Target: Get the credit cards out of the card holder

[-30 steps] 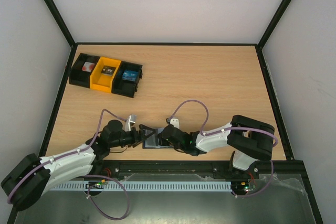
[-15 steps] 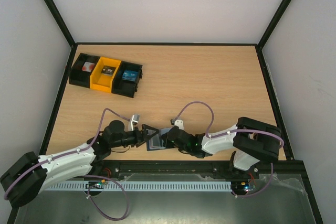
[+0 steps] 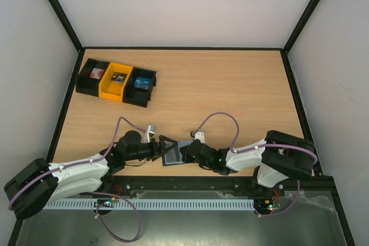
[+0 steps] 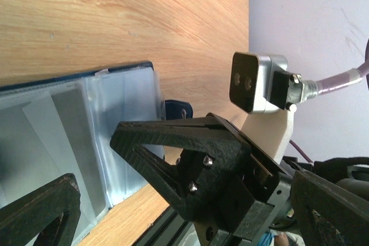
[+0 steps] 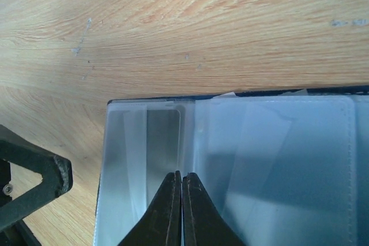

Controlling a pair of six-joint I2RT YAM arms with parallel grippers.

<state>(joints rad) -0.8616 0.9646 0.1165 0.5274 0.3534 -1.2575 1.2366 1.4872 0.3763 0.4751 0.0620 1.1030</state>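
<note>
— What's in front of you?
— A wooden surface (image 3: 230,84), boxed in by pale walls (image 3: 184,4). Both arms lie low along its near edge. The left arm (image 3: 75,172) comes from the left corner and the right arm (image 3: 271,156) from the right. They meet head to head near the middle.
— Anything else on it?
— A row of bins (image 3: 117,82), black, yellow, black, at the far left, well apart from the arms. Each has something small inside, and I can't make out what.
— And the card holder?
— The card holder (image 3: 173,155) lies opened out flat on the surface near the front edge, right between the two claws. It has a dark blue rim and a paler inside, with clear pockets facing up. Something pale and flat sits in the pocket nearer the left claw, but through the glare I can't say it's a card.
— The claws?
— The left claw (image 3: 165,152) is released, fingers spread wide at the holder's end, gripping nothing. The right claw (image 5: 178,176) is clenched, its two tips pressed together with no gap, touching the clear pocket. Whether a sliver of plastic is nipped between them I can't tell.
— Smallest thing?
— The little closing tab (image 4: 176,109), poking out from the holder's edge beside the left claw
</note>
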